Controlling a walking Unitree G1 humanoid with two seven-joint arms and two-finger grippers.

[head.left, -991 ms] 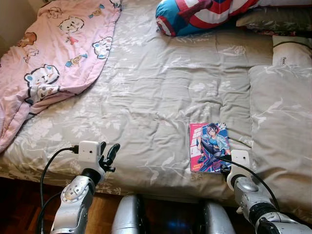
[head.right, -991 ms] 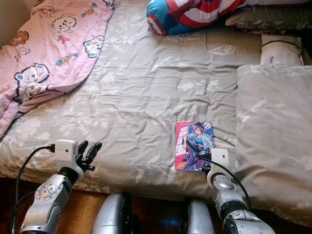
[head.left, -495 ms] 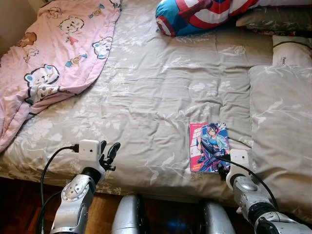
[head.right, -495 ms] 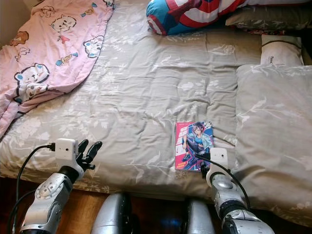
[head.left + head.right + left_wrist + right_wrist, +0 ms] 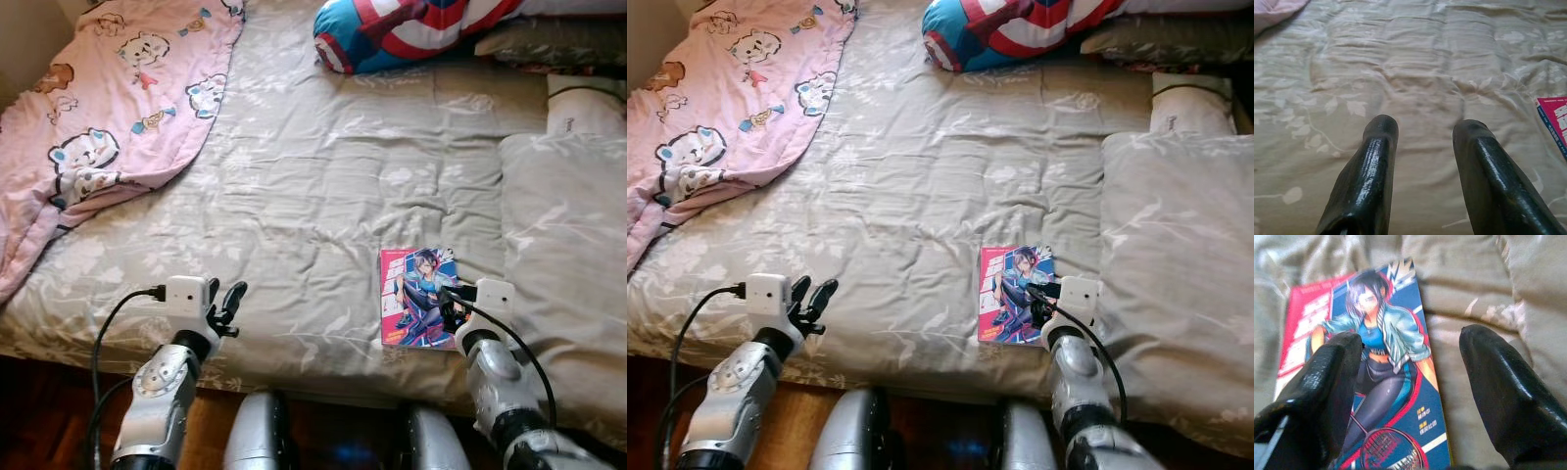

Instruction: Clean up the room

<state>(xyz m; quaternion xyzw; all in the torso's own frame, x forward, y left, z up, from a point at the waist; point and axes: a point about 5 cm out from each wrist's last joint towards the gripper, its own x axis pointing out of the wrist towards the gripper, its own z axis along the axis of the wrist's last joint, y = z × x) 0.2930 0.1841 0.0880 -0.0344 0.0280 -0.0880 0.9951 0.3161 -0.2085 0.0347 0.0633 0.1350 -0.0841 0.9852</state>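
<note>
Comic book (image 5: 418, 297) flat on bed (image 5: 323, 186), right gripper (image 5: 1410, 396) now higher, fingers (image 5: 1327, 382) spread astride its edge.

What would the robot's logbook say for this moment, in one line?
stage: reaching for comic book | right hand: open, straddling its right edge | left hand: open, idle above bedspread

Bed (image 5: 323, 186) spans view, covered by grey-green quilt (image 5: 294, 225) with pale leaf print, rumpled. Pink cartoon-print blanket (image 5: 108, 108) heaped over bed's left part. Blue, red and white shield-pattern cushion (image 5: 402, 29) at far edge. Grey leaf-print pillow (image 5: 563, 255) on right, smaller white pillow (image 5: 583, 103) beyond it. Dark wooden floor (image 5: 39, 411) below near edge. Pale wall (image 5: 24, 44) at upper left. Soft even light.
</note>
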